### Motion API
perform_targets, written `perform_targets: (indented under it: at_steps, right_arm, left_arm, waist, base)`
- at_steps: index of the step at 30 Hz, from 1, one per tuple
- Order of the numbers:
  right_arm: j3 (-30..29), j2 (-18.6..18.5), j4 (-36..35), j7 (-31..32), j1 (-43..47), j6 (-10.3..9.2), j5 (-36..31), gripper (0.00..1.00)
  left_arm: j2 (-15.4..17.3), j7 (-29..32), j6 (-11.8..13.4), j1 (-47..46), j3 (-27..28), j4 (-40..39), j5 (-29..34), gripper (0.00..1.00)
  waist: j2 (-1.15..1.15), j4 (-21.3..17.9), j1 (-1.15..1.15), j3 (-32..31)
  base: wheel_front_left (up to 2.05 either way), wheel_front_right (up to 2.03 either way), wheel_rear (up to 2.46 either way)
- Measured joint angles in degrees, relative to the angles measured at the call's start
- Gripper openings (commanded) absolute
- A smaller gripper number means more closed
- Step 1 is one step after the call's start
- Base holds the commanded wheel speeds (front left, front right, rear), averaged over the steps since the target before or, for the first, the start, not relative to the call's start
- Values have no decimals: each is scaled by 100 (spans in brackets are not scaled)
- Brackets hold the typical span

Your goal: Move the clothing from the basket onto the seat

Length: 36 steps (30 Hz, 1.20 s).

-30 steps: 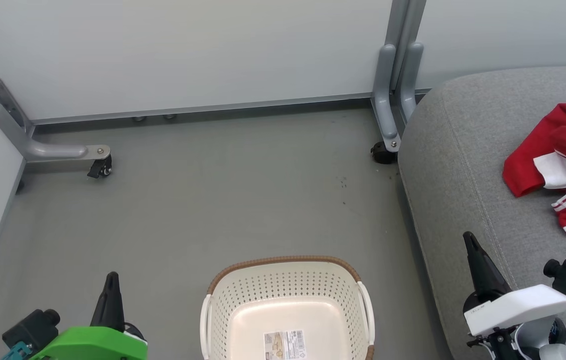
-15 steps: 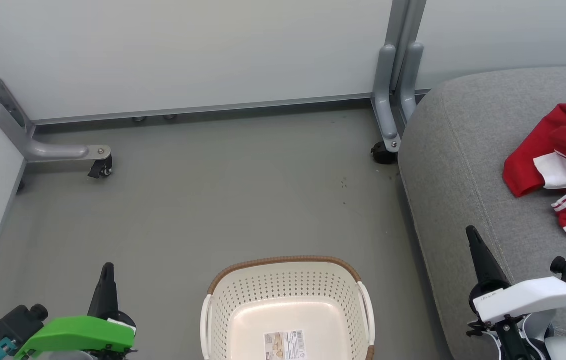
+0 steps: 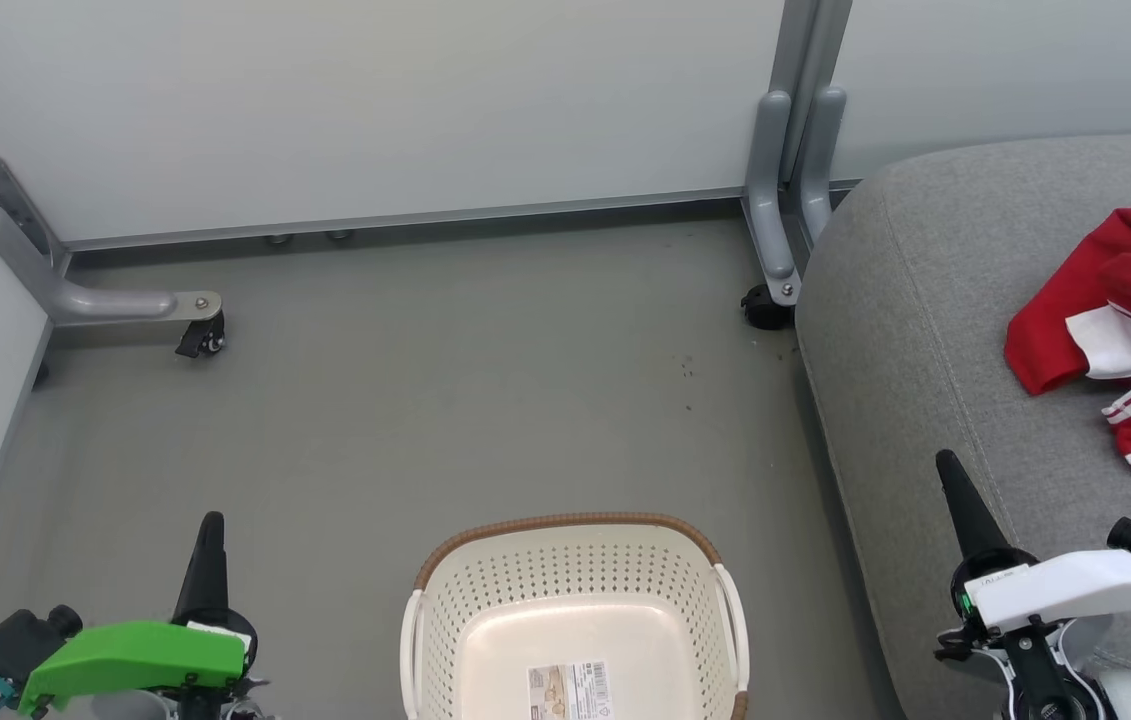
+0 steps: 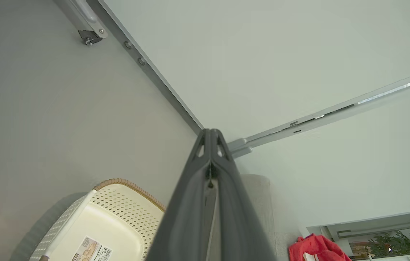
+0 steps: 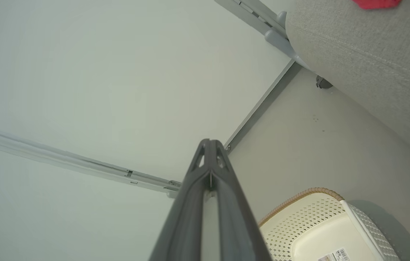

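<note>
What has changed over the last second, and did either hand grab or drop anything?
The left hand drifted outward to the robot's left and the right hand outward to its right, each slightly up the head view. Both are shut and empty; nothing was taken or let go. The basket and the clothing on the seat stayed put.

Your left gripper [image 3: 211, 535] and right gripper [image 3: 953, 480] hang low on either side of you, each closed to a point, aimed forward
</note>
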Motion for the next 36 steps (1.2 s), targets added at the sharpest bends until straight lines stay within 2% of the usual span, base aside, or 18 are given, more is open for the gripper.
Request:
perform_targets:
  at_steps: [36]
  right_arm:
    - [-194, 0, 448, 179, -337, -1, 1927, 0]
  left_arm:
    - [-142, 498, -229, -243, 392, 27, -1722, 0]
  waist:
    - [0, 5, 0, -20]
  base:
    - [0, 0, 0]
